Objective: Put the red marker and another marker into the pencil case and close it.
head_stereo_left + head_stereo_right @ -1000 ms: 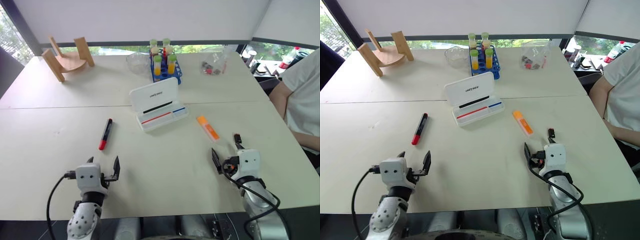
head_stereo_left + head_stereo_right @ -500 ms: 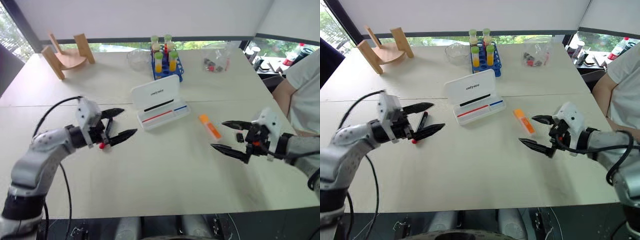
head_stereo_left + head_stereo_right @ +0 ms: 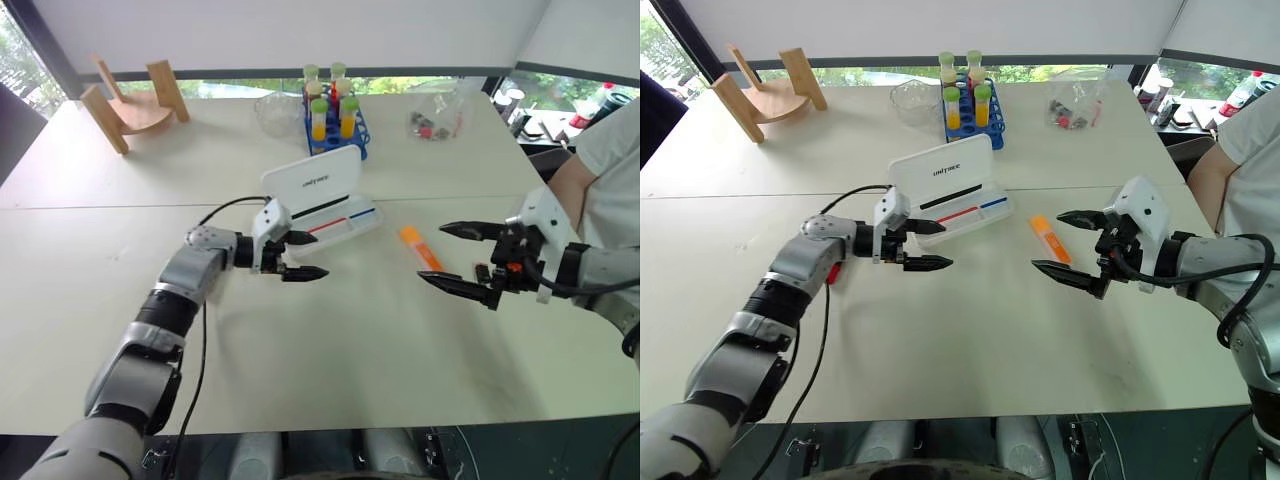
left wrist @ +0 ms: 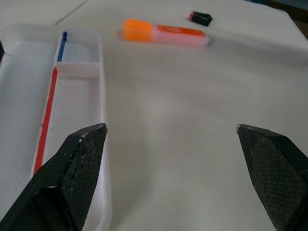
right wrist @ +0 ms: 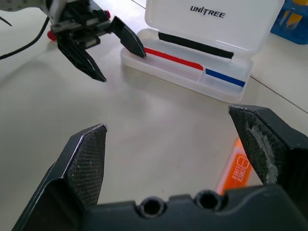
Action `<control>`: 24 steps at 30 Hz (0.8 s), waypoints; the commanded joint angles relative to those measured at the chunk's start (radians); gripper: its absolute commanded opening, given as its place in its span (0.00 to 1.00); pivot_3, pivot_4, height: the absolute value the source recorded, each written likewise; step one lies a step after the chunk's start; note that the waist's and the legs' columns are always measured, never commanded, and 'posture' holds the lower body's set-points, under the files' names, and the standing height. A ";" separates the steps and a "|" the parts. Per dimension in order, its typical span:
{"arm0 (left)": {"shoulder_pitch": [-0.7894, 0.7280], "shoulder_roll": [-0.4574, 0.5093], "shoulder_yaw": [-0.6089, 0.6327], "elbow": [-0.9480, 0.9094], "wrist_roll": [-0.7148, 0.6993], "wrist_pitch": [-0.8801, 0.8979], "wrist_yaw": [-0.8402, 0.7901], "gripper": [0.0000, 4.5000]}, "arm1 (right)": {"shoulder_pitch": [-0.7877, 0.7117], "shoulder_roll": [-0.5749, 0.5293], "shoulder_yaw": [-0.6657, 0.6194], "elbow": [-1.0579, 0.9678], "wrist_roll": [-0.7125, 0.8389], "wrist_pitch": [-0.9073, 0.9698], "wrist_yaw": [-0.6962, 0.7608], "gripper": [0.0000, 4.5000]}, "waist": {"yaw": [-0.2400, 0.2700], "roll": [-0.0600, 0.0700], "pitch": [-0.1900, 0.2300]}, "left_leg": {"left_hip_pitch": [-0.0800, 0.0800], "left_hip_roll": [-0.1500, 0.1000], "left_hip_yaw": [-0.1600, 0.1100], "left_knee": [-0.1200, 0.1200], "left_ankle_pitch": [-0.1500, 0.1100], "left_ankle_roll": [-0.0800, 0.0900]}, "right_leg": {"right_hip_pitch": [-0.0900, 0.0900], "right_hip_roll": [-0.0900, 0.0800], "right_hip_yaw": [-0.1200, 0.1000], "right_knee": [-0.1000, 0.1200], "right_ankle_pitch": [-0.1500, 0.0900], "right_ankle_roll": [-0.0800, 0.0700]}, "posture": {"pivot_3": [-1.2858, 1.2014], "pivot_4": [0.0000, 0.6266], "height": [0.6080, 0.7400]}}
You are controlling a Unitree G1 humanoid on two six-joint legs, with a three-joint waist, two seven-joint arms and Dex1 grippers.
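I see my left gripper [image 3: 305, 255] has swung right to the open pencil case [image 3: 322, 205], fingers apart and empty; my right gripper [image 3: 462, 257], fingers apart, hovers beside the orange marker [image 3: 418, 249].

Smooth matt off-white desk [image 3: 330, 340] under both pincers. Glossy white hard plastic pencil case [image 3: 322, 204] just beside the left pincer [image 3: 302, 255], lid printed with dark lettering. Black fingers [image 4: 72, 178] with a fine cross-hatched, rough grip texture. Bright orange plastic marker [image 3: 418, 250] near the right pincer [image 3: 462, 257], slightly shiny. Bare pale wood stand [image 3: 130, 105] far beyond the left pincer. Blue plastic rack [image 3: 334, 135] beyond the case.
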 commanded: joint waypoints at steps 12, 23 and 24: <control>-0.077 -0.084 0.019 0.250 0.137 -0.109 0.032 0.23 | -0.024 0.015 -0.008 -0.009 -0.011 -0.046 -0.038 1.00 | 0.000 0.000 0.000 | 0.001 0.001 0.000 0.000 0.000 0.000 | 0.000 0.001 0.000 0.001 0.000 0.000 | 0.52 0.24 1.00; 0.242 0.144 0.034 -0.325 0.037 0.079 -0.149 0.02 | -0.056 0.006 -0.001 0.027 -0.019 -0.060 -0.014 1.00 | -0.007 0.001 0.000 | 0.003 0.003 0.000 -0.001 0.001 -0.001 | 0.000 0.001 0.001 0.003 0.000 0.000 | 0.52 0.24 1.00; 0.265 0.158 0.035 -0.362 0.029 0.087 -0.151 0.02 | -0.058 0.006 0.000 0.029 -0.019 -0.061 -0.013 1.00 | -0.005 0.001 0.000 | 0.003 0.003 0.000 -0.001 0.001 -0.001 | 0.000 0.001 0.001 0.003 0.000 0.000 | 0.52 0.24 1.00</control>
